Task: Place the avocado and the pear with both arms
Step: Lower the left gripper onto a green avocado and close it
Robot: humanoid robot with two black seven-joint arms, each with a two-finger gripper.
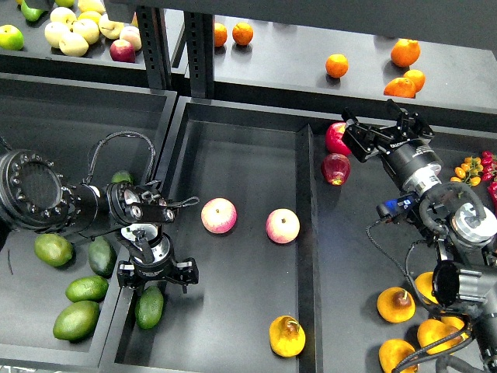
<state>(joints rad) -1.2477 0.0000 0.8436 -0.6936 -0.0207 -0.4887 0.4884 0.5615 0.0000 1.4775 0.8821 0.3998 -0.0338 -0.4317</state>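
Note:
A dark green avocado [149, 307] lies at the front left of the middle tray [241, 140]. My left gripper [155, 273] hangs just above and behind it, fingers spread wide, open and empty. A golden pear [286, 336] with a brown stem end lies at the front right of the same tray. My right gripper [380, 130] is far from it, open and empty, at the back of the right tray beside two red apples [335, 167]. Several more pears [396, 305] lie under my right arm. More avocados [101, 255] lie in the left tray.
Two pink-yellow apples [219, 215] [283, 225] sit in the middle of the middle tray. Paler green fruits [76, 319] fill the left tray's front. Oranges [337, 65] and pale apples [74, 35] lie on the back shelf. A raised divider [308, 233] separates the middle and right trays.

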